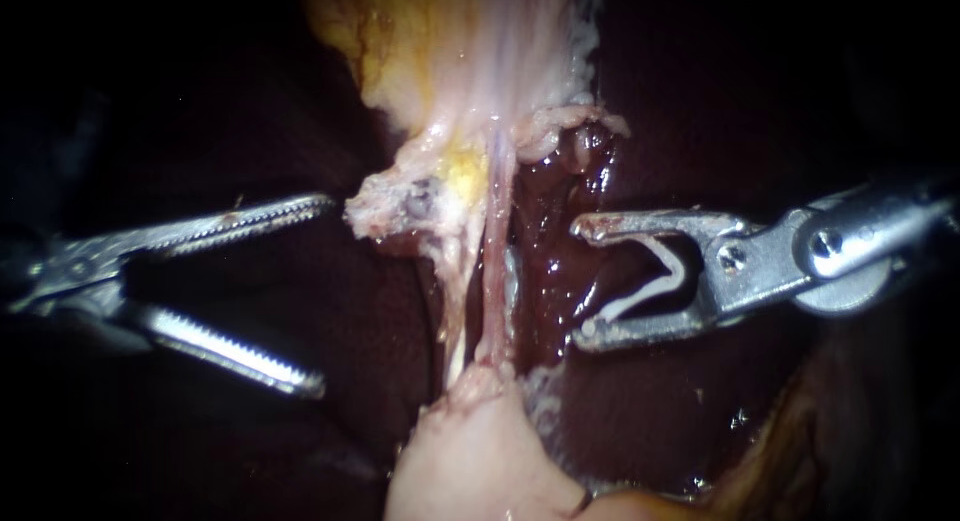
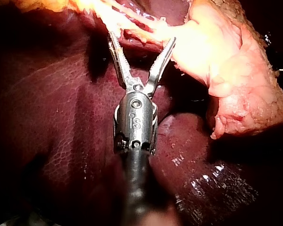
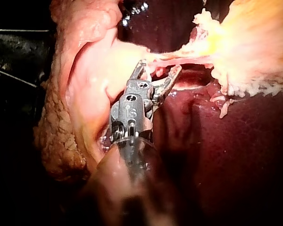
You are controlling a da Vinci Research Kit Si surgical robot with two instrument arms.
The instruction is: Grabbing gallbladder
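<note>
Landmark: a thin pink tube [image 1: 495,271], stretched taut over the dark liver [image 1: 680,421]
Gallbladder [image 1: 470,461]: a pale pink bulge joined to the tube's lower end; neither instrument holds it
Left instrument [image 1: 315,296]: my serrated jaws gape wide and empty, near the tube on one side, clear of it
Right instrument [image 1: 585,281]: just beside the tube on the opposite side; jaws stand apart, carrying a white clip [image 1: 670,271] that touches both
Yellow fatty tissue [image 1: 400,41]: at the tube's upper end
</note>
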